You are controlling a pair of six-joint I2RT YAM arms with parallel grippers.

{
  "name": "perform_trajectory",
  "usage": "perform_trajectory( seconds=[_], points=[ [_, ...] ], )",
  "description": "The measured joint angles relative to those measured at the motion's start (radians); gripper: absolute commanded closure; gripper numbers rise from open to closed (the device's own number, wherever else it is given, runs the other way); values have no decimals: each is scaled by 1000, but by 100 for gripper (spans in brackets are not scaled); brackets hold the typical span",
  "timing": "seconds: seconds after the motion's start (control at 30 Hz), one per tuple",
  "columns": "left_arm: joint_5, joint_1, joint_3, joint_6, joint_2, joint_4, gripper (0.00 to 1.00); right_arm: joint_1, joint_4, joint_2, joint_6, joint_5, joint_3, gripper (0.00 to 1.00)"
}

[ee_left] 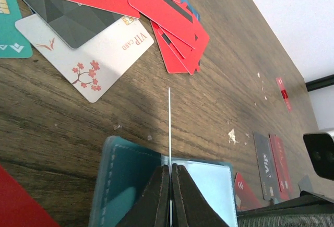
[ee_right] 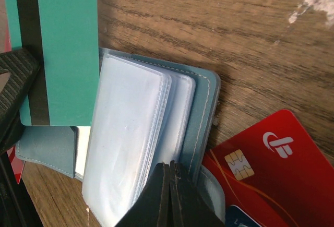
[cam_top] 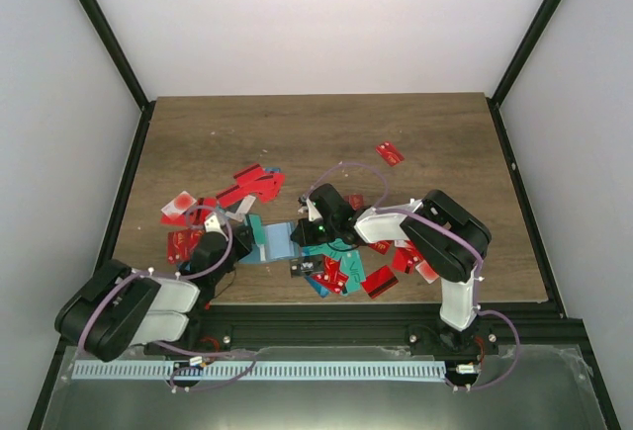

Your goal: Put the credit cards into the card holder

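left fingers (ee_left: 154,201): pressed together, pinching a teal card (ee_left: 169,128), seen edge-on just above the holder (ee_left: 125,177) at the bottom of the left wrist view. same card, striped face showing, at upper left of the right wrist view, overlapping the holder's left side; cannot tell whether any edge is inside a pocket.

right fingers (ee_right: 156,201): pressed together too, seemingly nipping the clear sleeves (ee_right: 130,133) at bottom centre; hard to say which leaf.

holder lying open on the table (cam_top: 326,133), centre of the top view, between both arms, with loose cards (cam_top: 247,188) scattered around.

judged mid-insertion: card in hand, not clearly seated. next, likely: lining its edge with a sleeve mouth, then sliding in slowly while keeping the sleeves held apart.
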Motion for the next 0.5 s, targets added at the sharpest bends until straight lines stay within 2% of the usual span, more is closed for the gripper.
perform_trajectory(
  seconds=[0.3,0.5],
  points=[
    [22,6,0,-23,106,142,96,0,0,0,0,0,0,99],
    [39,3,-2,-21,-34,32,96,0,0,0,0,1,0,99]
  ],
)
